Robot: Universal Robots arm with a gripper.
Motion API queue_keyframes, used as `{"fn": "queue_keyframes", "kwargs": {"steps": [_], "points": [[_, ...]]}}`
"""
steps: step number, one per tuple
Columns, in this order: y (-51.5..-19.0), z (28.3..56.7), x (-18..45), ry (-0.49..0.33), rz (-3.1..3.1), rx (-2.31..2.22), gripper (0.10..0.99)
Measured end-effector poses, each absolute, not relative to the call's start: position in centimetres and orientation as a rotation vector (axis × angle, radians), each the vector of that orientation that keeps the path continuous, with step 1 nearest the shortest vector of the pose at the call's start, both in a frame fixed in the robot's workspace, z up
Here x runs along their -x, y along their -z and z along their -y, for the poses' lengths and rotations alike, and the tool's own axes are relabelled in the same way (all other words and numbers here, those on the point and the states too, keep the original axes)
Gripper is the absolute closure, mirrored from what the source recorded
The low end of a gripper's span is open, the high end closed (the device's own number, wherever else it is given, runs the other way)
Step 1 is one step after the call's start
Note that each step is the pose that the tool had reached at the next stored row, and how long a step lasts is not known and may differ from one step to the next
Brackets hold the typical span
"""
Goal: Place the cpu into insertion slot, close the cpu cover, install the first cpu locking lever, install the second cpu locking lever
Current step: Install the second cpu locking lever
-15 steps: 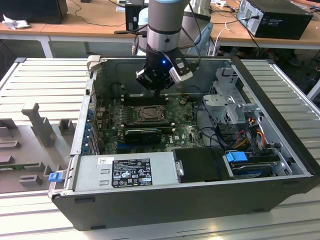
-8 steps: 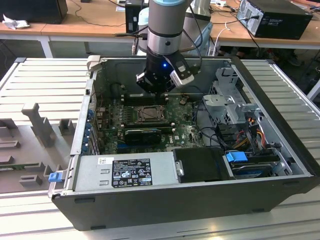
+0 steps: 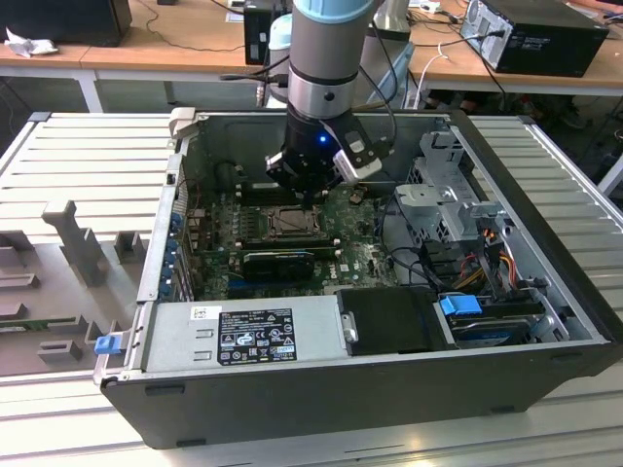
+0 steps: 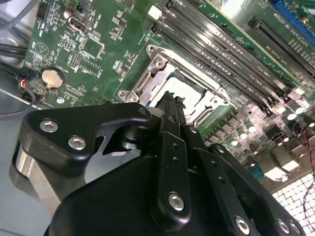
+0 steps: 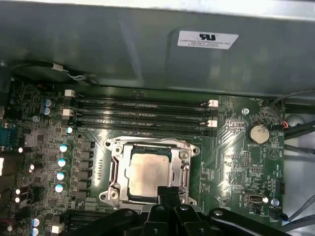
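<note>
The cpu (image 5: 147, 172), a pale silvery square, lies in the insertion slot (image 3: 292, 222) on the green motherboard. The cpu cover (image 5: 118, 167), a silvery metal frame, lies flat around it, and the chip shows through the cut-out. In the second wrist view the cpu (image 4: 184, 83) and the cpu cover (image 4: 147, 81) sit just beyond the black fingers. My gripper (image 5: 167, 192) is shut, its two black fingertips pressed together over the near edge of the cover, with nothing between them. In the exterior view the gripper (image 3: 310, 199) hangs low inside the case, right above the slot.
Long memory slots (image 5: 142, 113) run beside the socket. A coin battery (image 5: 257, 132) sits on the board. A black finned block (image 3: 277, 263), the power supply (image 3: 243, 336), a drive cage (image 3: 448, 204) and cable bundles (image 3: 467, 263) crowd the open case. The grey case wall (image 5: 147, 49) rises behind the board.
</note>
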State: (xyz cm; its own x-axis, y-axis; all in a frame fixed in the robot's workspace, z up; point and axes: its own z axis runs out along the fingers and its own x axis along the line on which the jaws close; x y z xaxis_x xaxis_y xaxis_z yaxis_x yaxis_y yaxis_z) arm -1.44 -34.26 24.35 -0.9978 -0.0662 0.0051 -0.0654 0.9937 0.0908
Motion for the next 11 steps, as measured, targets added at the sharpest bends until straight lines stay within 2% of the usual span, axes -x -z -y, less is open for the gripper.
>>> {"fn": "queue_keyframes", "kwargs": {"steps": [4,11], "points": [[-24.1,35.0,1.4,0.143,3.128,-0.103,0.980],[-23.7,36.7,1.6,0.197,3.123,-0.103,0.980]]}}
